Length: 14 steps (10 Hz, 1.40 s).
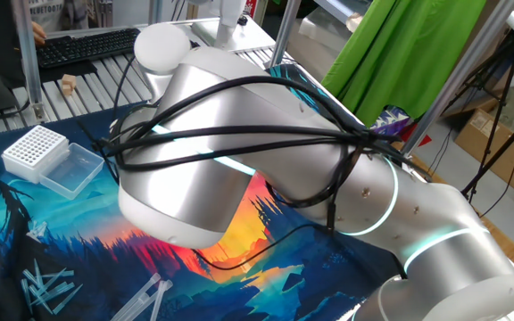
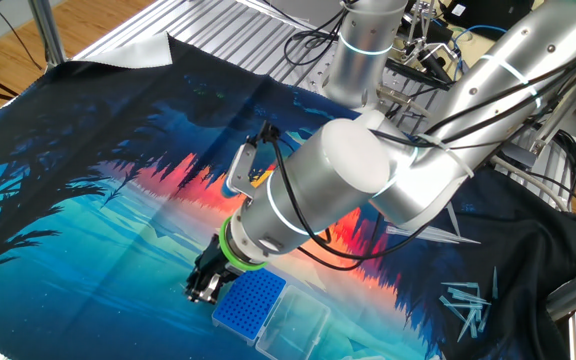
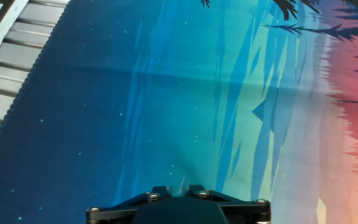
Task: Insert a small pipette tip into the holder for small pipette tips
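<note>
The gripper [image 2: 205, 288] sits low over the cloth at the near-left corner of the blue holder for small pipette tips [image 2: 249, 301], pointing steeply down. Its black fingertips are right beside the holder's edge — touching or just off it, can't tell. The jaws are slightly parted; they read as one dark lump in the other fixed view, but in the hand view both black fingers show at the bottom edge, a small gap between them.

The small pipette tip: not identifiable in or near the gripper. A faint pale sliver between the fingertips in the hand view may be it, but it's too small to say.

The holder lies on the printed cloth [image 2: 98, 230], w/ its clear lid [image 2: 293, 325] hinged open & lying flat on the side away from the gripper.

In one fixed view the arm [image 1: 239, 152] fills most of the pic w/ black cables [image 1: 239, 129] over it; the gripper & blue holder are hidden behind it. At left stands a white gridded rack [image 1: 34, 150] w/ a clear tray [image 1: 72, 169] touching its side. Loose clear tips [image 1: 47, 287] are scattered on the cloth bottom left — the same pile [image 2: 468, 300] shows at right in the other fixed view, well apart from the holder.
</note>
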Tool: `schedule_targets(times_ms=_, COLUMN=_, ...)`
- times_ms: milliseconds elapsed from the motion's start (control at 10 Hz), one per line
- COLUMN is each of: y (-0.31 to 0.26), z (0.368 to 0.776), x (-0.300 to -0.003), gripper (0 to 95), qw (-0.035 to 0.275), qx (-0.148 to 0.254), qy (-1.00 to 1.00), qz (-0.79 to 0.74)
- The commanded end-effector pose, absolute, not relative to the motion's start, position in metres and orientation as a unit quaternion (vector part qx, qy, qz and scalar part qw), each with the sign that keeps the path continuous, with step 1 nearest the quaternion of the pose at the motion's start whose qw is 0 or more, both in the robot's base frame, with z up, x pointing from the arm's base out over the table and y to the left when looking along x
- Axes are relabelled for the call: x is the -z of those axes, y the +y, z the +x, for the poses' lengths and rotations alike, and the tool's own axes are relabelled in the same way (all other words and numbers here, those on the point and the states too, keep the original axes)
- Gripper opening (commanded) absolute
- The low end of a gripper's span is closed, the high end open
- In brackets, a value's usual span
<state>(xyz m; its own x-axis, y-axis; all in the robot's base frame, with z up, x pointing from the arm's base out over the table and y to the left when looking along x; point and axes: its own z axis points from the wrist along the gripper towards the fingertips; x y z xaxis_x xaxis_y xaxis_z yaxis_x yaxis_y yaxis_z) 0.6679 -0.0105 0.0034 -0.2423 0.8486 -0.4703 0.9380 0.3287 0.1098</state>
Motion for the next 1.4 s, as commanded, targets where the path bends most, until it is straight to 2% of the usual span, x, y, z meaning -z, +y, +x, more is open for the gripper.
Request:
schedule_targets(times_ms=100, y=-0.0111, z=0.6679, x=-0.0035, gripper=0.0, qw=0.230, qx=0.098, qy=0.782, qz=0.571)
schedule_targets(times_ms=1400, y=-0.0117, z=0.6670, x=-0.0076, gripper=0.0, qw=0.198, qx=0.061, qy=0.793, qz=0.573)
